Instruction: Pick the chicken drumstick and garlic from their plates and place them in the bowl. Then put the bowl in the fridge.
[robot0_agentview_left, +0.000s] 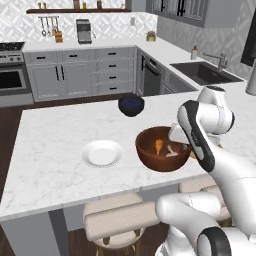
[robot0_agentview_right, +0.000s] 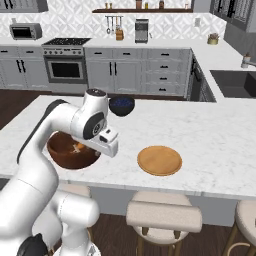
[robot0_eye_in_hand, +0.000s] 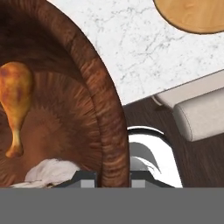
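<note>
Your gripper (robot0_eye_in_hand: 113, 180) straddles the bowl (robot0_agentview_left: 150, 152) rim at its right edge, one fingertip inside and one outside, closed on the wall. Inside the bowl you have the drumstick (robot0_eye_in_hand: 15, 100) at 10 o'clock, bone end down, and the garlic (robot0_eye_in_hand: 50, 171) low at 7 o'clock in the hand view. The left base view shows the white plate (robot0_agentview_left: 102, 152) bare at the bowl's 9 o'clock; the right base view shows the wooden plate (robot0_agentview_right: 159, 160) bare at its 3 o'clock. Farther back, the blue bowl (robot0_agentview_left: 131, 105) sits at 12 o'clock.
</note>
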